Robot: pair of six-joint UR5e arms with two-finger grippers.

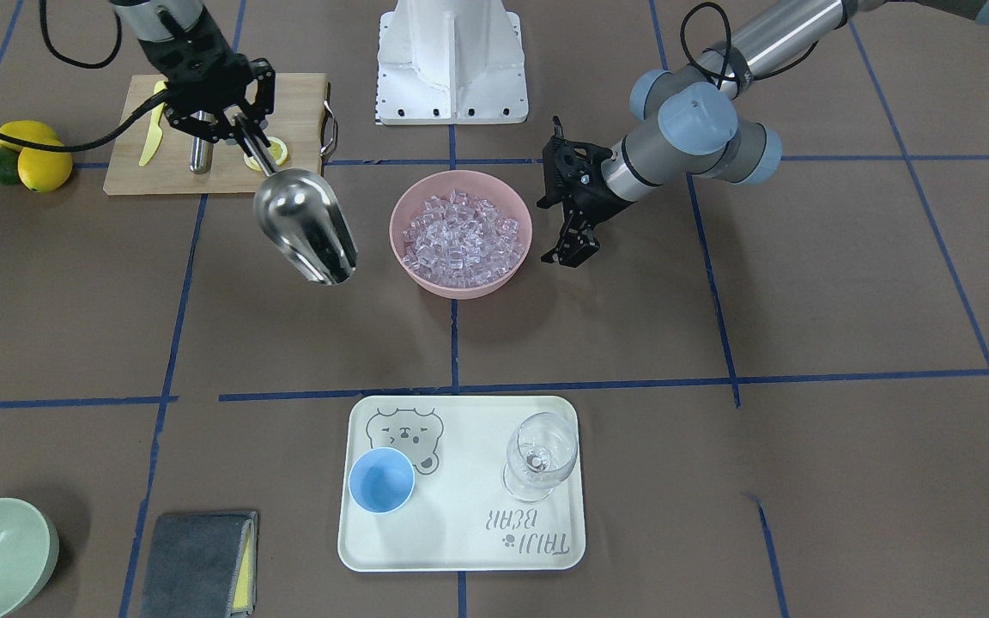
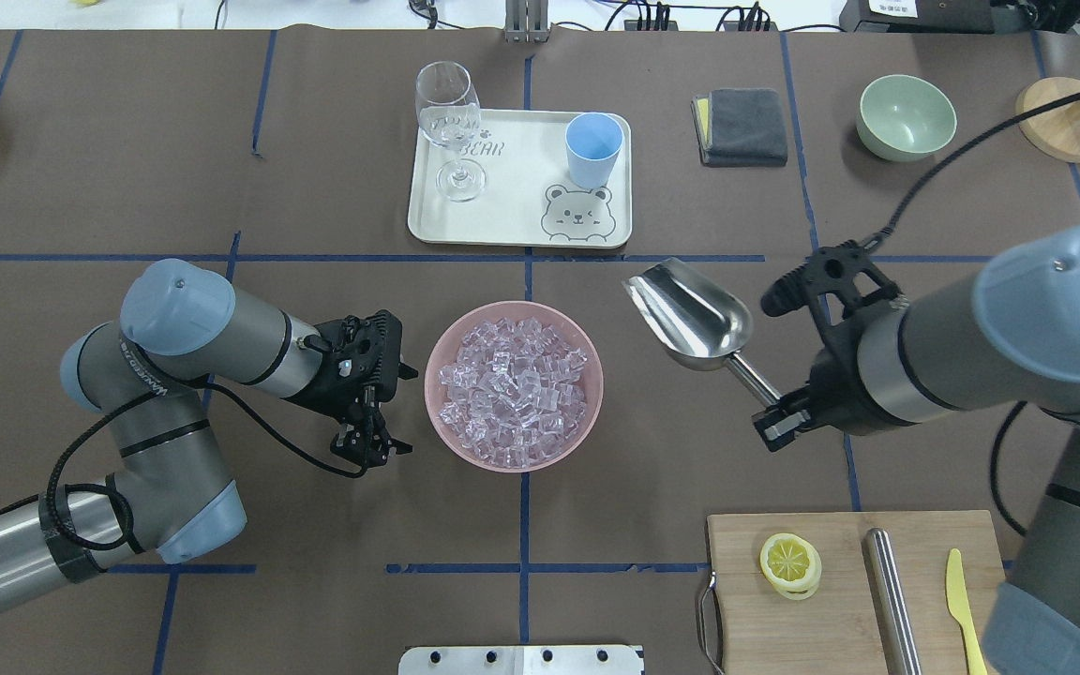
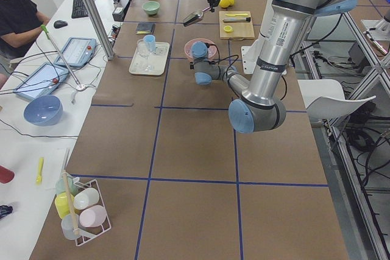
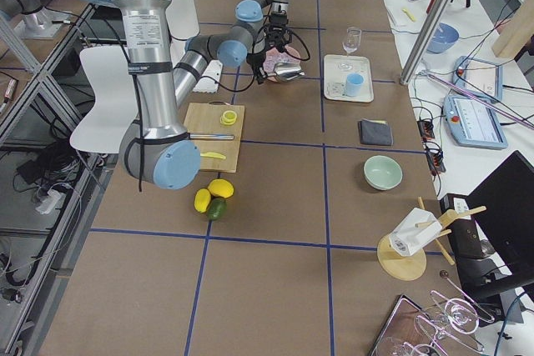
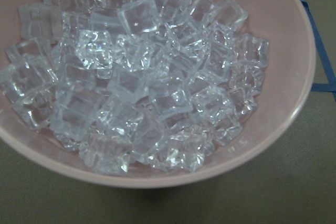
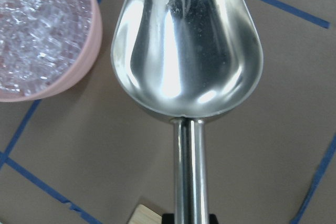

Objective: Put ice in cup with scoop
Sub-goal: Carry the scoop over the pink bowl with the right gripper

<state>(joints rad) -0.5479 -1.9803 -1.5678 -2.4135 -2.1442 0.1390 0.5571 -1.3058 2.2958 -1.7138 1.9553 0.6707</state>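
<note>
Scoop (image 2: pixel 695 319) is up in the right gripper (image 2: pixel 772 415), and I can see the fingers pinched onto the end of its thin rod handle. The long axis runs on a diagonal in the overhead view. The handle trails back toward the robot's right, and the open mouth points forward and inward, toward the gap between the pink bowl (image 2: pixel 596 394) and the tray (image 2: pixel 512 211). The trough faces up, and on the right wrist camera I read only bare shiny metal inside. The scoop hangs above the table, just beside the bowl on the robot's right, not touching the rim.

Ice (image 2: pixel 514 384) is heaped in the bowl, clear cubes piled to about rim height and filling my left wrist view. Left gripper (image 2: pixel 373 448) sits low just beside the bowl on the opposite side, fingers spread, clasping nothing.

Cup (image 2: pixel 593 148) stands upright on the tray at the far side of the table, at the tray's end nearer the scoop, next to the printed bear. Wine glass (image 2: pixel 451 122) stands at the tray's other end, well apart from the cup.
</note>
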